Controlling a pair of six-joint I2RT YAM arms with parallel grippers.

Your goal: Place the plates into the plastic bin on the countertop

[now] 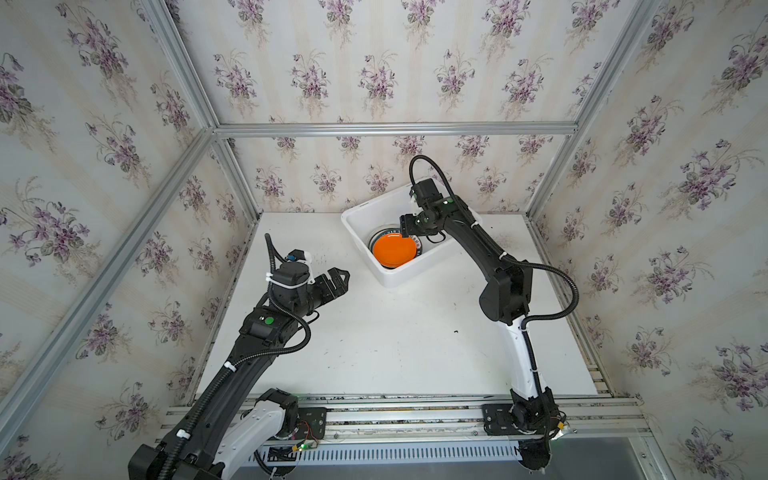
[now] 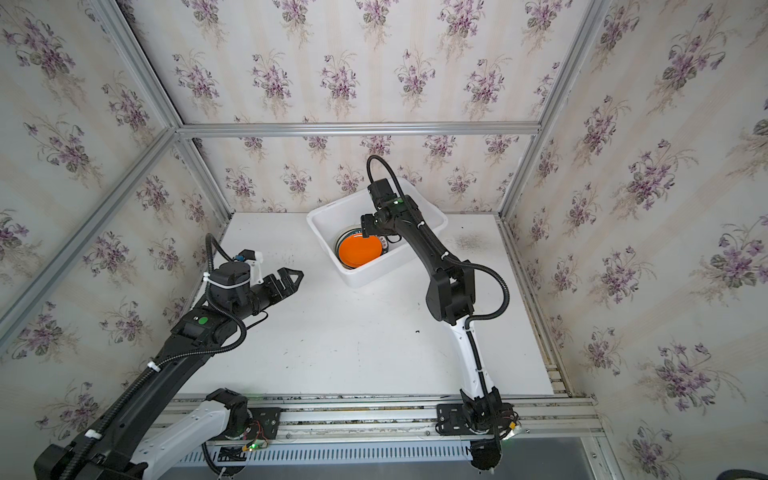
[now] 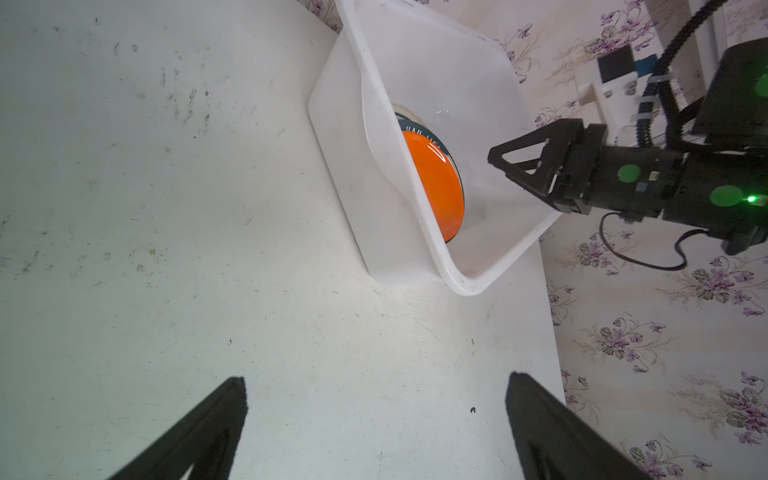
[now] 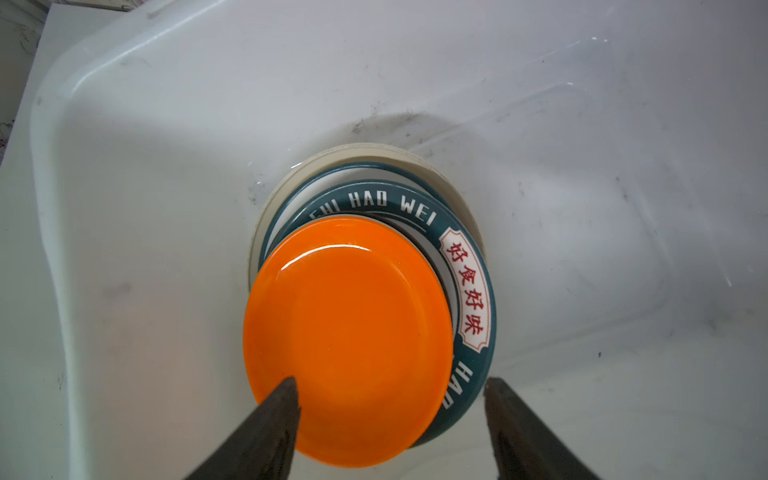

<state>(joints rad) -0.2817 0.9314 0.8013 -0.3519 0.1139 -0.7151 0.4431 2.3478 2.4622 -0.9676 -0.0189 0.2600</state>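
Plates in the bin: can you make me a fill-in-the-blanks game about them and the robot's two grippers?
1. The top plate in the plastic bin is coloured ____.
2. The teal plate right under it reads HAO ____ in white letters.
3. The right gripper hangs over the top plate with its jaws ____.
4. The left gripper, out over the countertop, holds ____.

Missing words: orange; WEI; open; nothing.
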